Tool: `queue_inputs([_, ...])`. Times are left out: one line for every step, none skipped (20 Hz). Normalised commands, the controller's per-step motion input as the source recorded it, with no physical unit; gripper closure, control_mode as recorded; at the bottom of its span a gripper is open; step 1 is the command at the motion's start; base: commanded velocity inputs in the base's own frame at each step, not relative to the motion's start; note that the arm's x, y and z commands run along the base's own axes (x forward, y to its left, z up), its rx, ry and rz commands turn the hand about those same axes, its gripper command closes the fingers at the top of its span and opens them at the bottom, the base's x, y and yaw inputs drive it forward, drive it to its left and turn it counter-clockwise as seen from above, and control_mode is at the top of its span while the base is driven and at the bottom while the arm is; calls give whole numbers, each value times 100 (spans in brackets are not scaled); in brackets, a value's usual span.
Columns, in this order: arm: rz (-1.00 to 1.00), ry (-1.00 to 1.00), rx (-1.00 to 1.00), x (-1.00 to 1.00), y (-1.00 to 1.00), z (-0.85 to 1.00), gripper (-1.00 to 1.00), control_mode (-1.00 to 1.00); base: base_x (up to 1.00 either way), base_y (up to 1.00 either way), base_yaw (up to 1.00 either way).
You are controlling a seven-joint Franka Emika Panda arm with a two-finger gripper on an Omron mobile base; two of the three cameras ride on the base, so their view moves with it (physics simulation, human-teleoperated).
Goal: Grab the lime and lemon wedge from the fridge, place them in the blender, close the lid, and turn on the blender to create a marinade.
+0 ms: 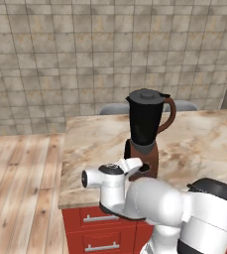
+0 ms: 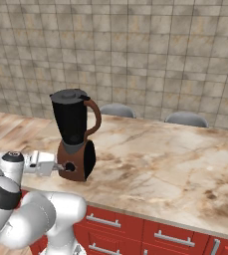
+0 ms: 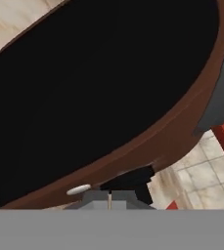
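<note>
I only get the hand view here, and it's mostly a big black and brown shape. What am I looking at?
Observer: That's the brown base of the blender, seen very close. It stands on a marble counter over red cabinets.
Operator: Is the top on it?
Observer: Yes, the dark grey lid sits on the black jug.
Operator: And what is the hand doing?
Observer: The gripper is level with the round dark knob on the base's front, jaws shut, their tips right at the knob.
</note>
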Motion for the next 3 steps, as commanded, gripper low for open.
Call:
queue_inputs([0,-11,-5,0,17,24,100,-100,0,0,0])
queue_inputs([0,-12,-5,0,16,30,100,-100,0,0,0])
queue_inputs([0,-14,-5,0,12,34,100,-100,0,0,0])
